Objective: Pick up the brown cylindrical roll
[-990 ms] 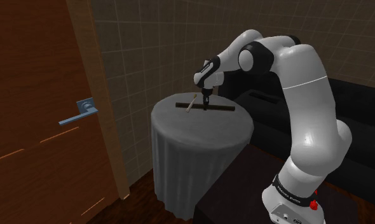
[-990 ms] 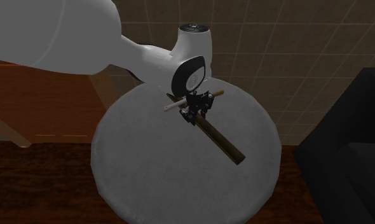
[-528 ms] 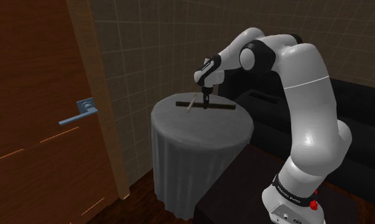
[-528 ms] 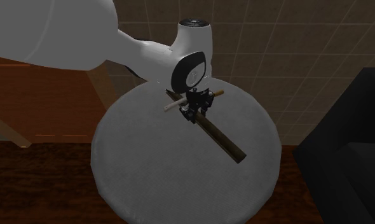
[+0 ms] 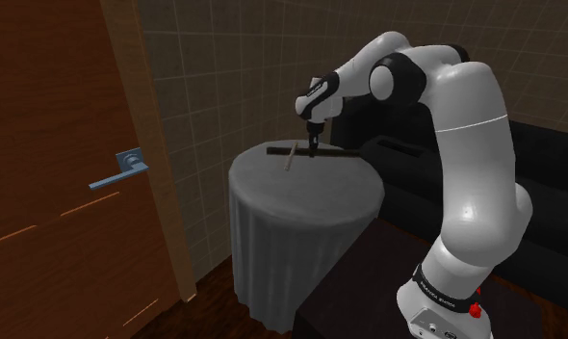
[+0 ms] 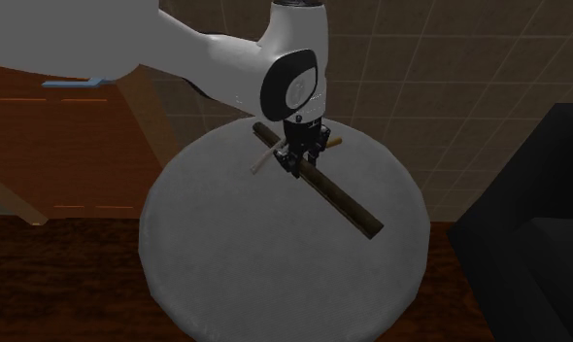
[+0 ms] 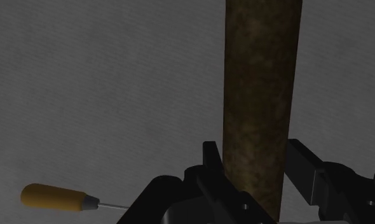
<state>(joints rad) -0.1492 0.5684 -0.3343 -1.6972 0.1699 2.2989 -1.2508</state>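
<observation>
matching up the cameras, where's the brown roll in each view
shoulder view: brown roll is a thin bar over the round table.
second exterior view: brown roll runs diagonally through the middle.
wrist view: brown roll is clasped in the claw.
shared landmark: the claw.

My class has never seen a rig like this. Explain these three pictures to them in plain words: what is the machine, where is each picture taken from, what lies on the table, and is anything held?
The machine is a white robot arm on a stand, ending in a black two-finger gripper. The shoulder view looks from beside the stand. The second exterior view looks down on the table. The wrist view comes from a camera on the hand itself. A round table under a grey cloth bears a small yellow-handled tool. The gripper is shut on a long brown roll, clasping it towards one end.
</observation>
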